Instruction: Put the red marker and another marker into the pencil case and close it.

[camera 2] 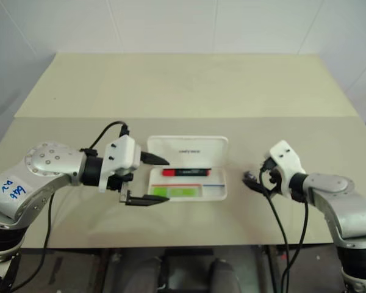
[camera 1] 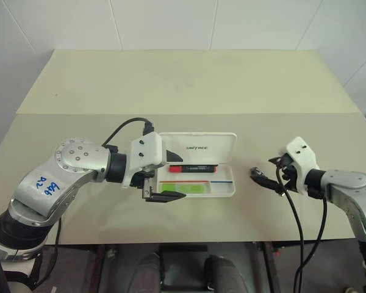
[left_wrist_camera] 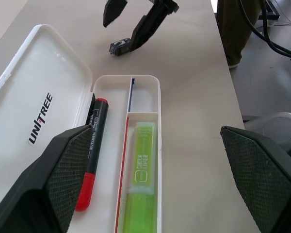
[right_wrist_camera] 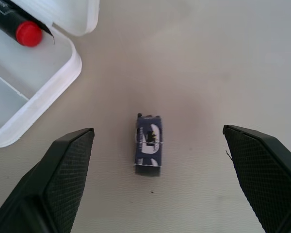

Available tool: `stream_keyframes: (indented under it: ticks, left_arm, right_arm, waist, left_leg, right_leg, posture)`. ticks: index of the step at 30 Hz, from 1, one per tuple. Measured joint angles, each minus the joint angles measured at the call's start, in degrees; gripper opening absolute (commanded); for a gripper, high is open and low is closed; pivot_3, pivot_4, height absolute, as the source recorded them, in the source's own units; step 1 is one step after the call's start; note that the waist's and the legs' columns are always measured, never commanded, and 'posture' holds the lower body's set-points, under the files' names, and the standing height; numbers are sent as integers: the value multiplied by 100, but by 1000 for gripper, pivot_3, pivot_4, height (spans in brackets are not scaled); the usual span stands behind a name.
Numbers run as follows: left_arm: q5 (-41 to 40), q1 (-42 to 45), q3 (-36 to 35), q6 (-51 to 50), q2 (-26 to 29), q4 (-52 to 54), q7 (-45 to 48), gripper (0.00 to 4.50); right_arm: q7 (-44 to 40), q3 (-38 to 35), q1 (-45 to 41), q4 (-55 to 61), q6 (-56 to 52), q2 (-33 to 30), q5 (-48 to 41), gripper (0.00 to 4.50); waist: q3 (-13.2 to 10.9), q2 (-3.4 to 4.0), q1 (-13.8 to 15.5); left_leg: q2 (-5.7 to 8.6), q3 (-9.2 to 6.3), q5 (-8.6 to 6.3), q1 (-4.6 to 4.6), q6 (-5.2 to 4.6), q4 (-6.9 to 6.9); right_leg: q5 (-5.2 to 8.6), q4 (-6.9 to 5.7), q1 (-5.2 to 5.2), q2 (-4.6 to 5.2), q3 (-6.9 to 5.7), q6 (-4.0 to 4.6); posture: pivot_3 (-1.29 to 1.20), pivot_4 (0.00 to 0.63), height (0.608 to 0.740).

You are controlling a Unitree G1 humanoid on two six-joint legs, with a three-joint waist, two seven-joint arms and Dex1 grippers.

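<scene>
Head views, left to right: left gripper hovering at the case's left end, fingers wide apart, nothing between them. Pencil case open on the table, lid laid back. Red marker already in the rear compartment beside the hinge, long axis along the case, red end toward the left gripper. Green highlighter in the front compartment, lying parallel. Both loaded, then; one more item to load before closing the lid. Further right, a small dark object, possibly a clip, on bare table. Right gripper over it, fingers spread, empty.
</scene>
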State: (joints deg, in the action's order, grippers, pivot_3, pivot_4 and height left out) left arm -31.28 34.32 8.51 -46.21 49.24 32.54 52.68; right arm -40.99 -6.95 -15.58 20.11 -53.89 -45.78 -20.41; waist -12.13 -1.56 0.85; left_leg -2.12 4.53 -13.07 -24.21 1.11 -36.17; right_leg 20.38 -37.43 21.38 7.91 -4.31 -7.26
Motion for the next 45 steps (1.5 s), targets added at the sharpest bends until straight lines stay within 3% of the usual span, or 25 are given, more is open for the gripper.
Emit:
stream_keyframes:
  ticks: [4, 7, 17, 24, 30, 45]
  left_arm:
    - [2, 0, -1, 0, 2, -2, -1, 4500]
    - [2, -1, -1, 0, 1, -2, -7, 4500]
    - [1, -97, -87, -40, 87, 32, -66, 4500]
    - [-5, -139, -174, -118, 96, 77, -140, 4500]
    - [-9, -346, -336, -203, 322, 177, -173, 4500]
    - [-262, -649, -645, -633, 331, 767, -528, 4500]
  right_arm:
    - [184, 242, -142, -13, -13, 177, 23, 4487]
    - [231, 445, -142, -92, -5, 189, 68, 3848]
    - [-44, 608, -151, -351, 335, -68, 131, 378]
    - [-430, 691, -316, -523, 659, -162, 89, 377]
    - [-1235, 412, -903, 331, 630, -192, -949, 377]
    - [-1342, 1756, -1005, 109, 1117, -30, -372, 377]
  waist:
    - [0, 0, 10]
    - [0, 0, 23]
    - [0, 0, 46]
    - [1, -1, 44]
    - [1, -2, -1]
    - [7, -12, 40]
  left_leg:
    - [0, 1, 0, 1, 0, -2]
    - [0, 1, 0, 0, 0, -1]
    - [0, 1, 0, 0, -1, -2]
    - [0, 1, 0, 0, -1, -5]
    - [-17, -1, -3, 0, 4, -1]
    - [-19, 2, -8, -1, 4, -11]
  right_leg:
    - [0, 0, 1, 0, 1, 0]
    - [0, 0, 1, 0, 1, 0]
    - [0, 0, 1, -1, 1, 0]
    - [0, 0, 1, 0, 1, 0]
    - [-1, -1, 1, -16, 0, 2]
    - [-3, 0, 0, -18, 4, 5]
  posture:
    - [0, 150, 740]
    - [0, 150, 740]
    - [0, 150, 740]
    - [0, 150, 740]
    - [0, 150, 740]
    - [0, 150, 740]
